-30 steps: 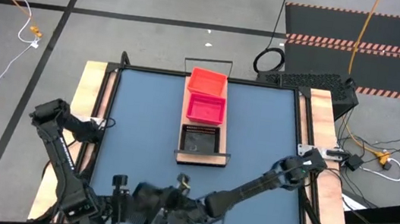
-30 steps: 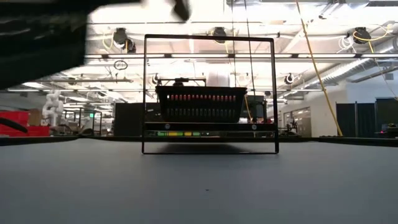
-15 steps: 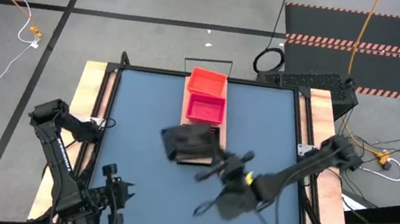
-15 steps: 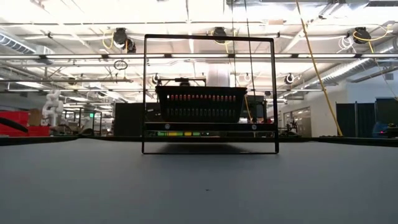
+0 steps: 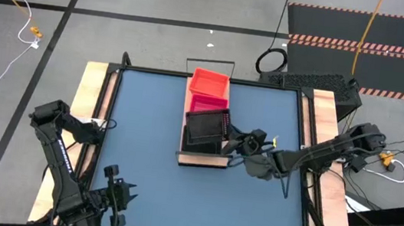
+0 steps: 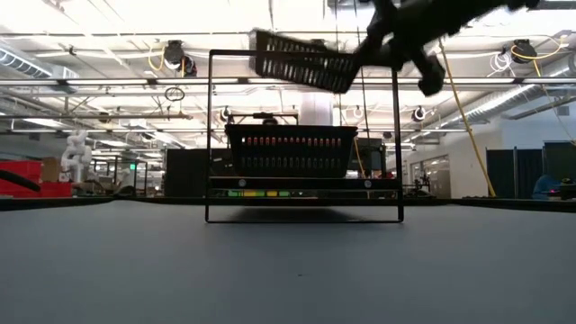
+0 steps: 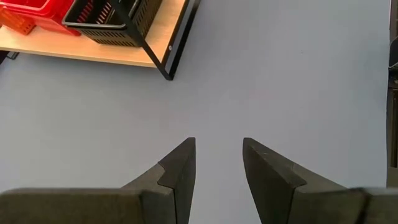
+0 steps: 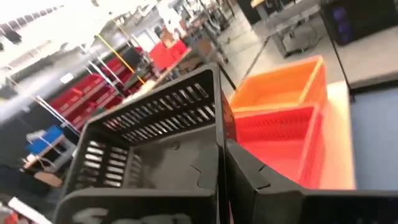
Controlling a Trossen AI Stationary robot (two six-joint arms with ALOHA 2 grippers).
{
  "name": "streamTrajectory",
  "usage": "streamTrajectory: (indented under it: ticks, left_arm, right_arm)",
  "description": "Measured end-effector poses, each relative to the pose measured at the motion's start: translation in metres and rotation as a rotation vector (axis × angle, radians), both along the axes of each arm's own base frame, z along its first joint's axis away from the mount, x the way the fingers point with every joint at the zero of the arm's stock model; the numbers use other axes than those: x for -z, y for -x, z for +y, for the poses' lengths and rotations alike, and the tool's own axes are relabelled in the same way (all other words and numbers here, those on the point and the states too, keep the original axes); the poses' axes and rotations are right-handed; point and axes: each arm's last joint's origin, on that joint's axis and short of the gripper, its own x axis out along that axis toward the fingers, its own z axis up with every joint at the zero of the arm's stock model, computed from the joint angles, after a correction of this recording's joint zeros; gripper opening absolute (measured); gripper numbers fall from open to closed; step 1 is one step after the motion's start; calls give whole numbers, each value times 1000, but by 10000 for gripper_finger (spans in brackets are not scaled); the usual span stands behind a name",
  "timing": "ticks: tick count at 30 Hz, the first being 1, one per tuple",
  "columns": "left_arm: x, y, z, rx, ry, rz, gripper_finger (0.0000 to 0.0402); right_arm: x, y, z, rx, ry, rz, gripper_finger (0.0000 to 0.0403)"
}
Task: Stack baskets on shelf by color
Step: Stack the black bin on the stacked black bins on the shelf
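Observation:
A black basket [image 5: 206, 127] hangs tilted in my right gripper [image 5: 230, 139], above a second black basket [image 6: 290, 150] that rests by its base on the near end of the light-wood shelf [image 5: 214, 159]. The low view shows the held basket [image 6: 301, 60] high up, near the top of the shelf's wire frame. A pink-red basket [image 5: 205, 102] sits mid-shelf and an orange one [image 5: 210, 81] at the far end. My left gripper [image 5: 116, 195] is open and stands near the table's near-left corner, touching nothing. My right gripper holds the black basket by its right-hand side wall [image 8: 208, 118], one finger [image 8: 261, 183] outside the wall and the other inside the basket. The fingers come roughly level from the table's right. The basket is lifted clear and tilted over the shelf's near end.
The dark blue tabletop [image 5: 142, 129] lies bare on both sides of the shelf. In the left wrist view the shelf's near corner [image 7: 158, 59] and its black basket [image 7: 115, 18] lie ahead of my left gripper [image 7: 217, 162]. Light-wood strips [image 5: 89, 99] border the table's sides.
My right gripper has swung from the table's near edge up and toward the far side, carrying the black basket. The basket went from low over the near middle of the table to high over the shelf's near end, and it has moved from the upper left to the top middle of the low view.

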Motion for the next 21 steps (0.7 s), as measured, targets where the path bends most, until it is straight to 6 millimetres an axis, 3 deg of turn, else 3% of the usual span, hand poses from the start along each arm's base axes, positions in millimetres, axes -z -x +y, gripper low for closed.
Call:
streamTrajectory:
  ticks: [4, 21]
  left_arm:
    - [0, 0, 0, -1, 1, -1, 136]
    - [0, 0, 0, -3, -1, -6, 136]
  right_arm:
    - [12, 2, -7, -25, -31, 14, 4]
    - [21, 3, -9, -118, -92, 87, 10]
